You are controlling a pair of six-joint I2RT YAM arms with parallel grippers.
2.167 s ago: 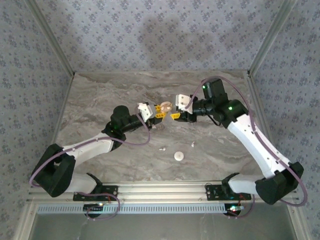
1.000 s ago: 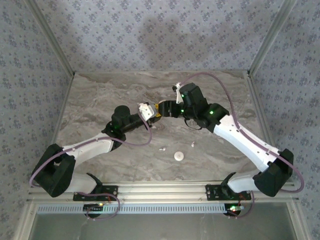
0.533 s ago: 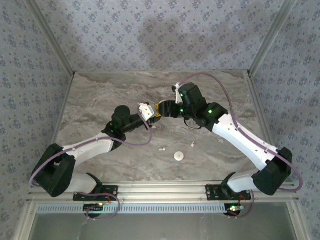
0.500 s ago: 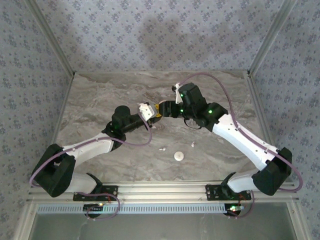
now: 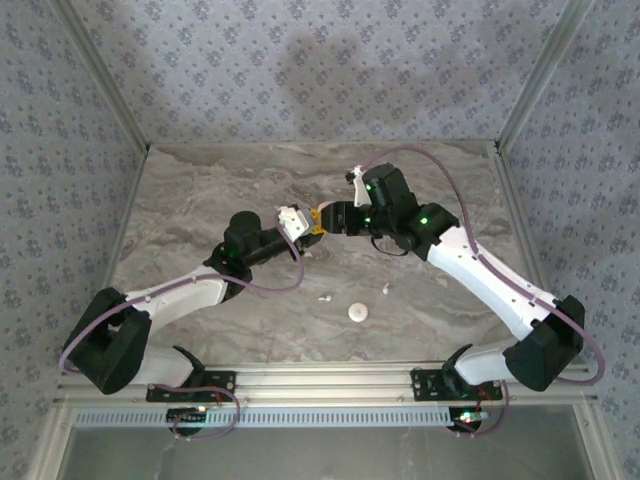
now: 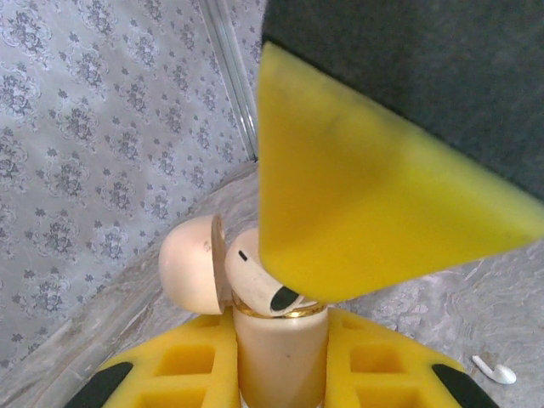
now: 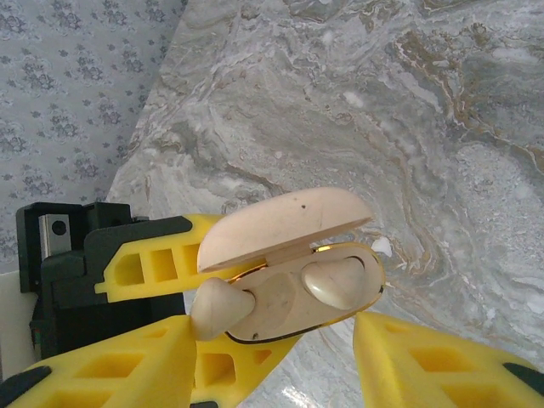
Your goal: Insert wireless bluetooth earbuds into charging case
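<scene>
The right claw (image 5: 327,216) has turned and shifted a little, close by where it was a moment ago, and now sits nose to nose with the left claw (image 5: 308,232); its jaws have narrowed over the last second but are still apart, with nothing pinched between them. In the right wrist view one finger's tip lies against an earbud (image 7: 217,306) perched at the left end of the case (image 7: 289,327), not yet down in its well, so this looks like the release and press-in of the second bud. The other earbud (image 7: 336,280) already sits in the right-hand well. The left claw has not moved: it is clamped on the case body, holding it up off the tabletop (image 5: 200,200) with the lid (image 7: 280,225) hinged open. From the left wrist, the perched bud's dark-tipped end sticks up above the gold rim, the right claw's yellow finger just over it. What is left, by this reading, is to seat that bud and shut the lid. The open lid crowds the claw from one side. Well apart, near the front of the tabletop, lie two small white pieces (image 5: 325,297) and a round white disc (image 5: 358,312), clear of both arms
</scene>
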